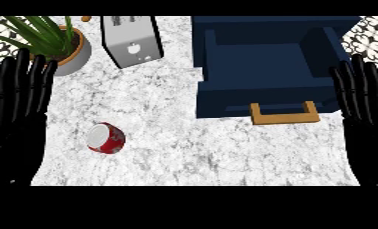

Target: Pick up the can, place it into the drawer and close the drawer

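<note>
Here the can (106, 137) is standing upright, nearer the left hand (22, 98), down-right of its straight, slightly apart fingers; the right hand (358, 93) is resting likewise

Even, bright light on the marble counter (221, 158), soft shadows (faint ones) — no glare, drawer (266, 68) interior dim

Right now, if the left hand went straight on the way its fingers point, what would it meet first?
Probably the potted plant. The left hand rests open at the view's left edge, fingers pointing up-picture toward the leaves and pot; height is unclear, so it might pass beside them. The can lies off that line.
</note>
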